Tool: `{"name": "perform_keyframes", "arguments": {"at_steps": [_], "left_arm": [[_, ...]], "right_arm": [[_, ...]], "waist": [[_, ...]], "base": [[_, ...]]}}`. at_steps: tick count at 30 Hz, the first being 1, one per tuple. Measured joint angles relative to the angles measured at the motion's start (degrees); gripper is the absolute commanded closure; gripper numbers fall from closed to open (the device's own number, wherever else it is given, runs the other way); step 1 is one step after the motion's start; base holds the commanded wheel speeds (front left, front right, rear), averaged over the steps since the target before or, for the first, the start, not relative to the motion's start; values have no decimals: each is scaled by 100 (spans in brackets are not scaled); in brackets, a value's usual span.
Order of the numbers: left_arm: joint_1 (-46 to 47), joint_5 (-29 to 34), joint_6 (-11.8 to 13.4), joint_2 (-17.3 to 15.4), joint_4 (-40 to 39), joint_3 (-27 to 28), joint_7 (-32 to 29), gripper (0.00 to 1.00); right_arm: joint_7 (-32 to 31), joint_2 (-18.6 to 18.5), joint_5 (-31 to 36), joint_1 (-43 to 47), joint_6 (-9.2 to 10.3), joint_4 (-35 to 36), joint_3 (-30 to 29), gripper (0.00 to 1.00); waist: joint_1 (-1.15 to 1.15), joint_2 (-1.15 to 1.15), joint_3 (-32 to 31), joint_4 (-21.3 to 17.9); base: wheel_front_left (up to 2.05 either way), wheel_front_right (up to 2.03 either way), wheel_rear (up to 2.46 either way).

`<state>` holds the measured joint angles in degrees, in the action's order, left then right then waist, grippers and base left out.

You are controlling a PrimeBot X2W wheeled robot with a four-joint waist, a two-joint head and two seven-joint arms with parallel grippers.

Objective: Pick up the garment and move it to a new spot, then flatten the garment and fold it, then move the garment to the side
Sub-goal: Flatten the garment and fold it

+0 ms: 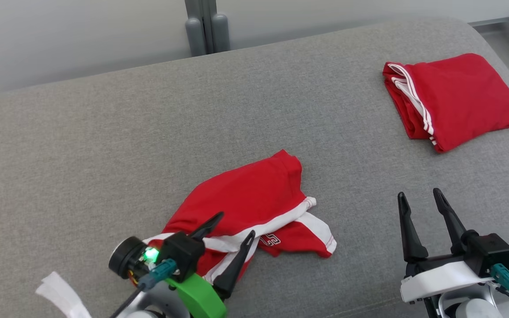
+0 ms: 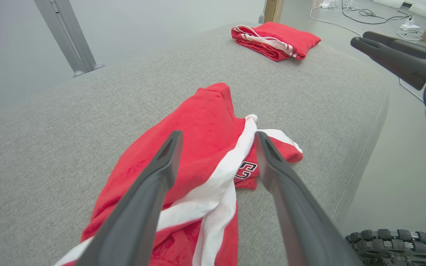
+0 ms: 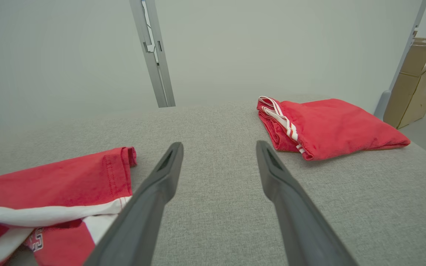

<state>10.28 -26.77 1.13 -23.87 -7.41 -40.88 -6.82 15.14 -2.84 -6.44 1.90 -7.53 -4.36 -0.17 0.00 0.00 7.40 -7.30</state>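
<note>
left gripper (image 1: 237, 223) spread over garment (image 1: 248, 190); right gripper (image 1: 418, 192) spread, well apart

Head view high over the cushion (image 1: 104, 132); 2 wrist views low, close, crumpled garment (image 1: 245, 194) in all 3.

We take this for a robotics lab or test room rather than a home. We see a bare pale wall (image 3: 68, 55) with a grey metal post (image 3: 153, 55) standing against it, and a smooth grey floor (image 2: 401, 177) strewn with loose cables (image 2: 364, 13). Cardboard boxes (image 3: 414, 88) (plain brown) stand at the edge, and the work surface is a plain grey upholstered pad (image 1: 148, 132).
</note>
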Motion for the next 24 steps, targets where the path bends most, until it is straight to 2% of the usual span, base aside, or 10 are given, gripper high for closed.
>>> {"name": "perform_keyframes", "arguments": {"at_steps": [3, 9, 18, 19, 21, 24], "left_arm": [[276, 343, -3, 138, 281, -211, -18, 0], [595, 901, 44, 188, 1026, -494, -43, 0], [703, 1126, 98, 124, 1567, -636, -74, 0], [727, 1137, 99, 107, 1629, -635, -74, 15], [783, 1133, 101, 108, 1696, -594, -34, 100], [933, 982, 104, 194, 1720, -472, 86, 100]], "right_arm": [[0, 0, -18, -38, 0, -9, 5, 0], [0, -1, -56, -80, 0, -23, 8, 0], [0, -2, -107, -79, 0, -29, -21, 0], [0, -2, -107, -79, 0, -29, -26, 0], [0, -1, -123, -80, 0, -27, -25, 0], [0, -1, -143, -107, 0, -21, -15, 0]], "waist": [[0, 0, 54, -114], [0, 0, 129, -351], [0, 0, 227, -553], [0, 0, 238, -553], [0, 0, 254, -548], [0, 0, 286, -532]], "base": [[0, 0, 0], [0, 0, 0], [0, 0, 0], [0, 0, 0], [0, 0, 0], [0, 0, 0]]}}
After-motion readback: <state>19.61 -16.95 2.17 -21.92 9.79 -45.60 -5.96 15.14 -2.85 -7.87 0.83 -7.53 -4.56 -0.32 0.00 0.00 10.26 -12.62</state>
